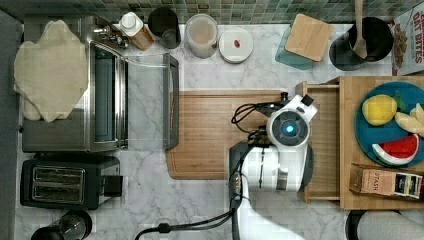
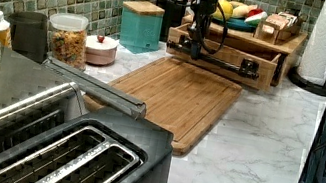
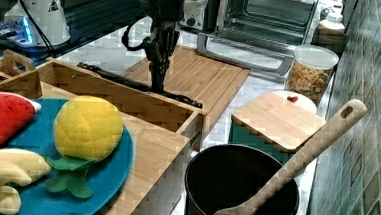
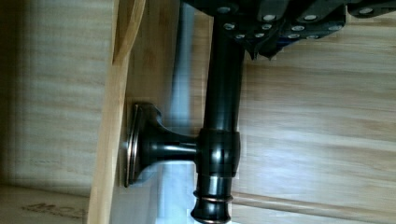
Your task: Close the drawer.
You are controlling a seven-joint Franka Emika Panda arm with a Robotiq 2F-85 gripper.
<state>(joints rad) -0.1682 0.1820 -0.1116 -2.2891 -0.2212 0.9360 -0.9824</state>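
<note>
Top view: the drawer [image 1: 324, 145] is pulled out from the wooden box at 3 o'clock on the bench [image 1: 210, 75], and the arm's wrist sits right over its front edge, hiding the handle and gripper.

Left view: the gripper [image 2: 193, 55] comes straight down onto the black bar handle [image 2: 226, 64], at its 9 o'clock end; the cutting board [image 2: 175, 96] lies in front.

Right view: the gripper [image 3: 157, 83] is touching the handle [image 3: 130, 84] near its middle, drawer [image 3: 114, 100] clearly open.

Wrist view: the handle bar [image 4: 223, 107] runs up under the fingers [image 4: 280, 23], which are cut off at the edge, so I honestly can't tell whether they're clamped on it or not.
</note>
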